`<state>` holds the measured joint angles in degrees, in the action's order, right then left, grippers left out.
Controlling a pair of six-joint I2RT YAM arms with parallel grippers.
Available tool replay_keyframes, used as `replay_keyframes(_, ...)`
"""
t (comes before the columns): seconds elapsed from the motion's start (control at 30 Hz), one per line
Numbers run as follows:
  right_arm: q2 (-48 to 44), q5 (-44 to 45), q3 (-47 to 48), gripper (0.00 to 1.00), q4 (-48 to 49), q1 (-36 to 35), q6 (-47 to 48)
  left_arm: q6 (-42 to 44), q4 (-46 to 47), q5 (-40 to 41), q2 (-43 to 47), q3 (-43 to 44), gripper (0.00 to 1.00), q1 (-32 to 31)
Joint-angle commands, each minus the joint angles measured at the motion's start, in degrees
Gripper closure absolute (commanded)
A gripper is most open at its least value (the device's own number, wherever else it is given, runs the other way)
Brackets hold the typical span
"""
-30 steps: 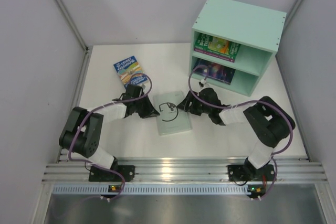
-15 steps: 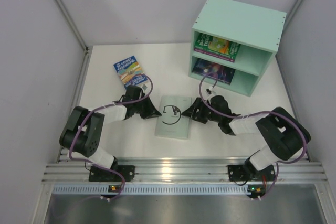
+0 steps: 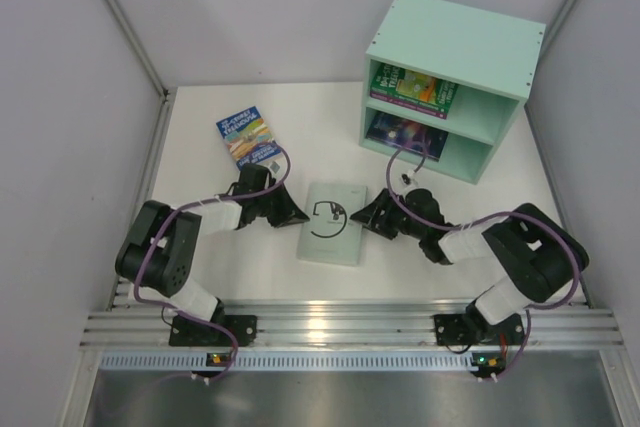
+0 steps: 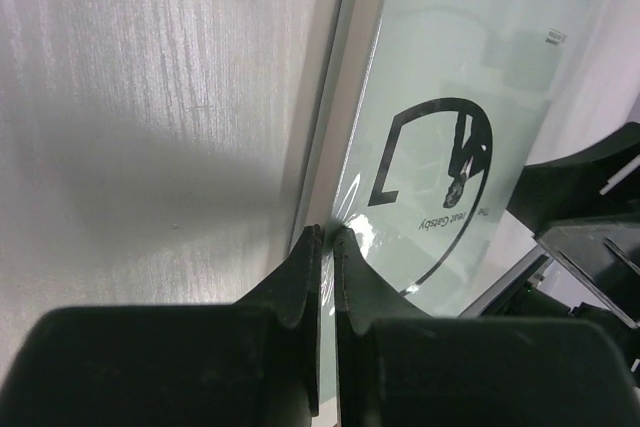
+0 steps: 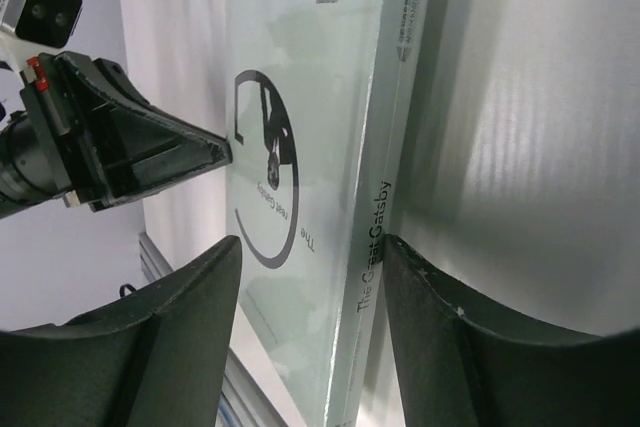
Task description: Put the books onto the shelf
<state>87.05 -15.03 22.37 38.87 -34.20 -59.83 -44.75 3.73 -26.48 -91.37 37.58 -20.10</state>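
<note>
A pale green book (image 3: 332, 225) with a black ring on its cover lies flat at mid-table, also seen close in the left wrist view (image 4: 450, 77) and the right wrist view (image 5: 300, 67). My left gripper (image 3: 300, 217) is shut, its tips (image 4: 322, 232) pressed against the book's left edge. At the book's right edge my right gripper (image 3: 358, 217) is open (image 5: 312, 242), one finger over the cover and one beside the spine. The mint-green shelf (image 3: 455, 42) holds a green book (image 3: 415, 89) above and a dark blue-purple book (image 3: 408, 135) below. A blue book (image 3: 247, 135) lies at the far left.
The shelf stands at the far right, close behind my right arm. Grey walls close the table on the left, back and right. An aluminium rail (image 3: 350, 327) runs along the near edge, where both arm bases are bolted.
My right arm has swung out and kept its gripper at the book's right edge, the jaws narrowing a little. The pale green book has shifted slightly. The left gripper has stayed at its edge.
</note>
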Motion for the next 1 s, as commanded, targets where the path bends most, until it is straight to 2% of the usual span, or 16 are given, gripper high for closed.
replay_keyframes(0.0, 2.68, -10.81, 1.36, 0.44, 26.41, -1.93, -9.32, -0.34, -4.52, -0.15, -5.74, -1.90, 1.00, -2.58)
replay_keyframes(0.27, 6.64, -11.69, 1.01, 0.49, 39.59, -1.84, -13.64, 0.80, -6.18, 0.11, -4.96, -1.02, 1.00, -2.49)
replay_keyframes(0.43, 3.93, -12.22, 0.92, 0.50, 38.74, -1.84, -13.38, 1.42, -6.63, -0.06, -4.96, -0.32, 1.00, -2.49)
replay_keyframes(0.53, 0.69, -11.26, 2.06, 0.50, 26.20, -1.84, -9.53, 2.47, -8.11, 0.37, -3.73, 0.47, 1.00, -2.58)
replay_keyframes(0.7, -1.88, -4.77, 5.22, 0.50, 2.50, -1.84, 0.58, 4.49, -10.23, 0.90, -2.15, 2.32, 1.00, -2.58)
replay_keyframes(0.8, -2.41, -2.13, 7.24, 0.53, -5.61, -1.84, 3.84, 4.76, -10.76, 1.25, -1.71, 2.32, 1.00, -2.58)
replay_keyframes(0.97, -1.71, 0.26, 11.64, 0.66, -14.96, -1.93, 7.36, 4.94, -10.76, 1.52, -1.61, 2.49, 1.00, -2.58)
